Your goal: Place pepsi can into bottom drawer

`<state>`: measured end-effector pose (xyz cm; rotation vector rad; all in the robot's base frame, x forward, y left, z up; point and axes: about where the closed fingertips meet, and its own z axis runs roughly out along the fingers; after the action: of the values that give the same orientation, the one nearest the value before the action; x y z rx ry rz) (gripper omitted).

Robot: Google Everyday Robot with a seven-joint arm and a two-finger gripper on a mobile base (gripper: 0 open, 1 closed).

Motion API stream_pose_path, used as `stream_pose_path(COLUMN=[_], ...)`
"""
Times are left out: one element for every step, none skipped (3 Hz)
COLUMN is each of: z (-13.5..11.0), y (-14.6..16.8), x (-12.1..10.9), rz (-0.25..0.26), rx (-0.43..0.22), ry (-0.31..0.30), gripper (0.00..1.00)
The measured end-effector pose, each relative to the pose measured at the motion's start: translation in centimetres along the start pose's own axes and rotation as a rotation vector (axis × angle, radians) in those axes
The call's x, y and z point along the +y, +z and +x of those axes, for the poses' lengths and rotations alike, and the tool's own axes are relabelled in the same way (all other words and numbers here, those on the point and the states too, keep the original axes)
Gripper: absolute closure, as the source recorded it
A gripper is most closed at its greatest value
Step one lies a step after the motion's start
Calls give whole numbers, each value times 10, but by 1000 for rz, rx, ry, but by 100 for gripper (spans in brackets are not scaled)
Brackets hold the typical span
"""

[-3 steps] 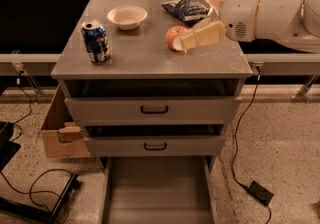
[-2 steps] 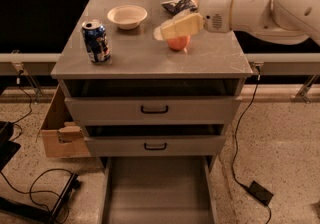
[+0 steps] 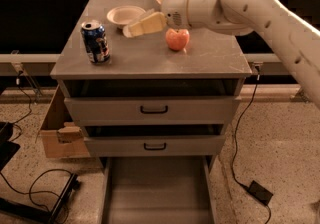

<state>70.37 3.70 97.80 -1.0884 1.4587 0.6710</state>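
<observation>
Where the floor meets the left side of the cabinet, a brown cardboard box (image 3: pixel 57 135) sits with its flaps up. Black cables (image 3: pixel 35 188) lie on the floor near it.

Up on the grey tabletop (image 3: pixel 130 60), the pepsi can (image 3: pixel 95 42) stands upright near the front left corner. It is dark blue with a silver top. Behind it and a bit to the right is a white bowl (image 3: pixel 125 15).

Just beside the bowl is the robot's hand (image 3: pixel 129 30). It is pale yellow and points left and a little down, toward the can, but it is apart from the can. The hand is wide open.

Below the tabletop are two grey drawers, one over the other, each with a black handle (image 3: pixel 154 110). Under them, the bottom drawer (image 3: pixel 157 193) is pulled out low by the floor. It is wide and grey, with low side walls.

On the tabletop again, a red and yellow apple (image 3: pixel 177 39) sits just under the thick white wrist. The big white arm (image 3: pixel 260 8) reaches in from the right side.

On the floor at the right, a black cord runs down to a small black box (image 3: pixel 261 192).
</observation>
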Motion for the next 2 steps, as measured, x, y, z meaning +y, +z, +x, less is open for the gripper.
stream_pose_path(z=[25, 31], y=[51, 71], x=[-6, -2], rz=[4, 5], rx=[8, -8], ry=[38, 51], gripper=[0, 0])
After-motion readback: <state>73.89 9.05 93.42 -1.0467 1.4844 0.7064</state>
